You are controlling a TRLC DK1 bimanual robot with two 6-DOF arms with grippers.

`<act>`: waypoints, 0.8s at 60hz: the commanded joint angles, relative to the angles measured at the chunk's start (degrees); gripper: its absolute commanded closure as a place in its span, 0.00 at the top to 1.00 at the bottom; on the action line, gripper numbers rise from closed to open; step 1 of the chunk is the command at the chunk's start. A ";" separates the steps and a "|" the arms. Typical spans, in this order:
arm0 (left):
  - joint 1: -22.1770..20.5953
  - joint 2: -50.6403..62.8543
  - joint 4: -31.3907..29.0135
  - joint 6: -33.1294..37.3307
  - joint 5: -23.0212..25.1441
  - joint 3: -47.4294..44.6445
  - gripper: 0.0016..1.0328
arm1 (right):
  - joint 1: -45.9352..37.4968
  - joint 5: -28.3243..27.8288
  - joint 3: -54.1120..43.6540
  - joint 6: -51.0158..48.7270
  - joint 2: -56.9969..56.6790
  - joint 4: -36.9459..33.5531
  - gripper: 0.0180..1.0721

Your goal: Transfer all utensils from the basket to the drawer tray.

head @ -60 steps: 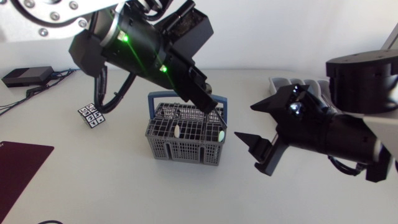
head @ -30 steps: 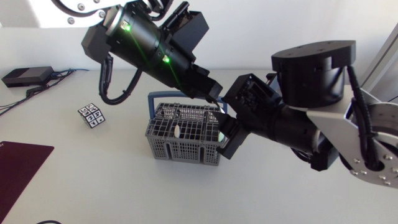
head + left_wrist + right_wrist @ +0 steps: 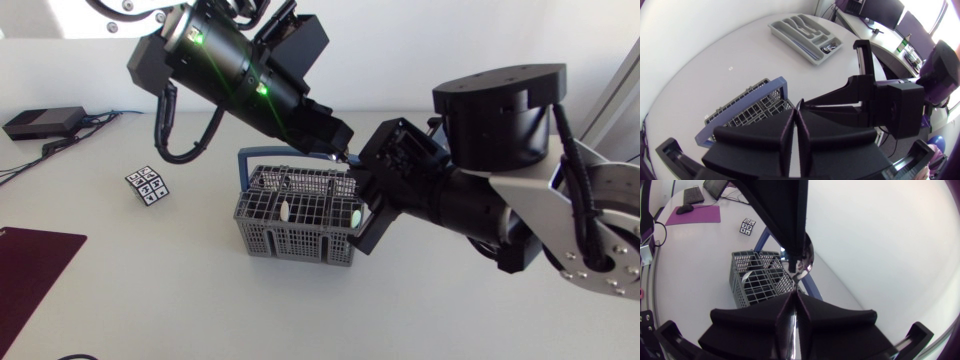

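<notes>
Your left gripper [image 3: 345, 157] hangs above the right rear corner of the basket [image 3: 290, 238], arm coming in from the upper left. Its fingers are pressed together on the bowl end of a spoon [image 3: 801, 264]. In the left wrist view only a thin edge of the spoon shows past the fingertips. Your right gripper [image 3: 366, 203] meets it from the other side, just beside the basket's right wall. Its fingers are closed on the spoon's stem, so both grippers have the spoon, which is in the air over the basket's blue handle [image 3: 781, 86]. Two pale-tipped utensils [image 3: 285, 210] stand in the basket's compartments. The drawer tray [image 3: 805, 29] lies flat on the table, well apart from the basket, with dark cutlery in one end compartment. On the table to the left of the basket are a marker cube [image 3: 147, 186], a dark red mat [image 3: 35, 262] and a black box [image 3: 42, 122].
</notes>
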 commanded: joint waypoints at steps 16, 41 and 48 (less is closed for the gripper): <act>1.03 0.59 -0.21 -2.63 1.79 3.18 0.27 | 0.01 -3.12 0.95 -0.24 0.05 -2.68 0.07; 6.83 -3.98 1.98 -2.55 3.63 3.71 0.72 | -2.01 -8.48 -0.45 -1.12 -3.02 -7.52 0.07; 9.38 -5.38 1.98 -1.67 3.55 2.74 0.73 | -7.55 -14.46 -0.89 -3.75 -5.31 -11.39 0.07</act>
